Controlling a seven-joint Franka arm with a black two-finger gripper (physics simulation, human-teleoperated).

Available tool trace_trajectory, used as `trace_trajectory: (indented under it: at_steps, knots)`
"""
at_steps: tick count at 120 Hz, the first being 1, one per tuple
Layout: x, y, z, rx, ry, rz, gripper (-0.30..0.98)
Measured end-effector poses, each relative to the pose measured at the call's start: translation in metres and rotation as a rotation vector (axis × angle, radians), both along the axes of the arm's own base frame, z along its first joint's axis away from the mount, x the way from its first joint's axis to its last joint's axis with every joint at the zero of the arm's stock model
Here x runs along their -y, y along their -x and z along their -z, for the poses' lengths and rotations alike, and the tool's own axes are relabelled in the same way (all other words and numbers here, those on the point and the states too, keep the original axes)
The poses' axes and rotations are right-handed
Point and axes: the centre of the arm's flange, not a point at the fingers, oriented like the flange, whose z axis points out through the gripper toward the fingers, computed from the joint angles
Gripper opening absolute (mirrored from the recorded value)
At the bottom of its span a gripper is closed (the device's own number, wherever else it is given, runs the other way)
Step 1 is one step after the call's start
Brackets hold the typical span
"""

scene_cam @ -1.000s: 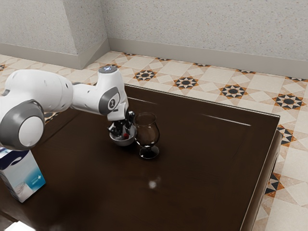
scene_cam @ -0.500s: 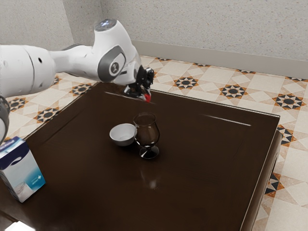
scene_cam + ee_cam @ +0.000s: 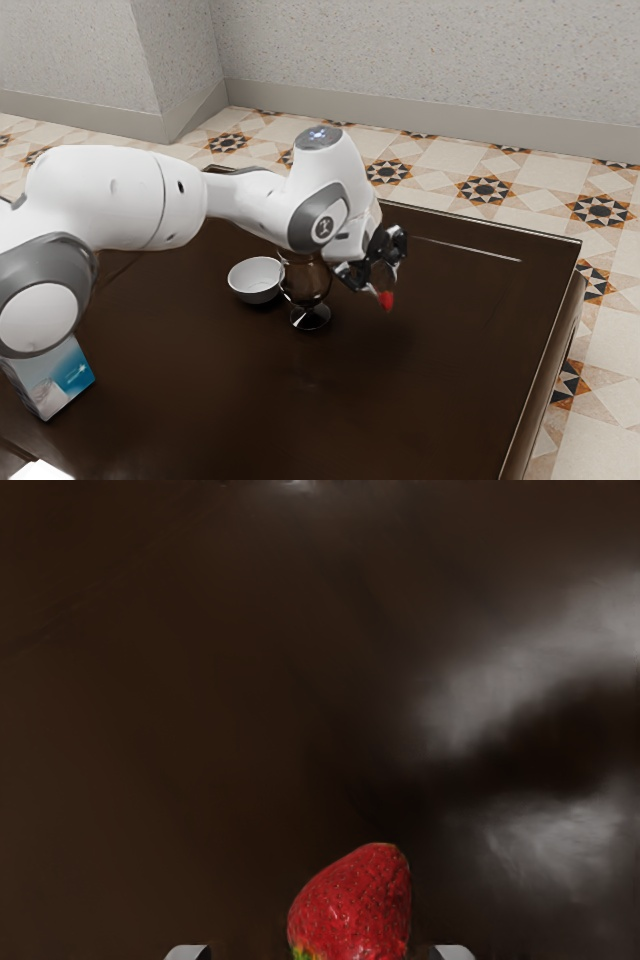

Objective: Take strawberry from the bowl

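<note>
The black jaws are clenched on the ripe red strawberry (image 3: pixel 387 301), their 2 sides holding it between them above the dark brown wooden desk (image 3: pixel 300 420). The berry hangs tilted, clear of the desktop, outside the small round whitish bowl (image 3: pixel 255 292) — well over toward the exterior view's right. In the wrist view its green leaves (image 3: pixel 303 953) peek out (just a little of them), and 2 pale tips (image 3: pixel 187 953) flank the fruit.

The bowl sits upright right by 1 clear, dark-tinted stemmed glass (image 3: pixel 306 285); I cannot tell whether they touch. That glass stands upright between the bowl and the jaws. Farther off, at the exterior view's left, 1 white and blue carton (image 3: pixel 50 386) stands upright — partly hidden by the white and grey arm (image 3: pixel 110 200).
</note>
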Motion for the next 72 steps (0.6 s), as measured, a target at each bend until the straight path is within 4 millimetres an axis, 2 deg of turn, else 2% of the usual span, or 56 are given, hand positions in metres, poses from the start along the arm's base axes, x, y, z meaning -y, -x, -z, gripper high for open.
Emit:
trace_trajectory:
  at_steps: [8,12,20,28,33,39,45,50,53,60,72]
  knots:
    - [0.003,0.008,-0.030,0.033,0.014,0.003,0.36]
    - [0.003,0.012,-0.052,0.059,0.024,0.005,0.41]
    - [-0.002,0.025,-0.122,0.134,0.052,0.006,0.48]
    - [-0.025,0.044,-0.202,0.200,0.080,-0.018,0.54]
    - [-0.059,0.058,-0.248,0.214,0.095,-0.082,0.56]
    - [-0.119,0.081,-0.300,0.206,0.098,-0.215,0.59]
    - [-0.182,0.108,-0.334,0.173,0.083,-0.389,0.61]
    - [-0.230,0.129,-0.349,0.129,0.076,-0.551,0.62]
    - [-0.250,0.139,-0.352,0.095,0.070,-0.639,0.63]
    - [-0.260,0.152,-0.344,0.006,0.051,-0.791,0.64]
    - [-0.287,0.159,-0.327,-0.115,0.015,-1.015,0.66]
